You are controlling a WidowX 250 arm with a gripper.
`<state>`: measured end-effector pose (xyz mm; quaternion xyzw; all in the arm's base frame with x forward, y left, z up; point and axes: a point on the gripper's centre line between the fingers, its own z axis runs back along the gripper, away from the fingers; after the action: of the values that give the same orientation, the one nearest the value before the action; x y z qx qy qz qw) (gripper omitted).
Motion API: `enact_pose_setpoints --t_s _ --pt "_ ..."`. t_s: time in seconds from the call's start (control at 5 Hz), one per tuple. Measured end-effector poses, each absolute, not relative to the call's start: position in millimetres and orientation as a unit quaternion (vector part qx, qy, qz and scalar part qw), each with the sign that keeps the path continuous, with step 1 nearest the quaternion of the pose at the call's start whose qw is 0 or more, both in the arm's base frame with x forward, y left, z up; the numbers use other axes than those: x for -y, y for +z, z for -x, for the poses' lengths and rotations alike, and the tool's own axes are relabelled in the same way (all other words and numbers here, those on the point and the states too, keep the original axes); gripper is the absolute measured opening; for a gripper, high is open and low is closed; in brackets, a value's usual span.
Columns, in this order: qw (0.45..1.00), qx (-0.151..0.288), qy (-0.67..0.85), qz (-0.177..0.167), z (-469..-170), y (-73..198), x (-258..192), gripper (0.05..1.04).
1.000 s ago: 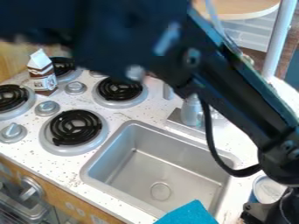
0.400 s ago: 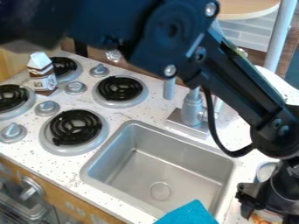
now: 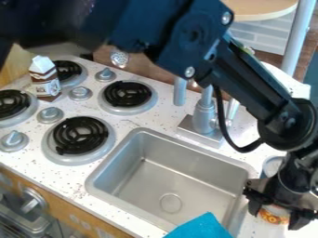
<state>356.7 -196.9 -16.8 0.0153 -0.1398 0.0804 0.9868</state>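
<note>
Camera view: gripper [image 3: 275,216] at orange-banded can [image 3: 274,214], sink's [image 3: 155,179] four o'clock! Reach looks done, lift remains; can't tell opening or hold.

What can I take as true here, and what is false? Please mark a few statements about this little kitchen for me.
1. The tool is at the orange-patterned container. True.
2. The carton stands in the sink. False: it stands by the burners, outside the sink.
3. The faucet stands inside the sink. False: it is on the counter, beside the sink.
4. Four black coil burners are visible. True.
5. The cloth is red. False: it is blue.
</note>
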Motion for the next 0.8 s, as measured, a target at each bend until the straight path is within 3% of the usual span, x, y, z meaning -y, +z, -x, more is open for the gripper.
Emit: enact_pose_setpoints --t_s 0.8 --pt "0.986 0.156 0.066 -0.002 -404.6 -18.3 208.5 1.001"
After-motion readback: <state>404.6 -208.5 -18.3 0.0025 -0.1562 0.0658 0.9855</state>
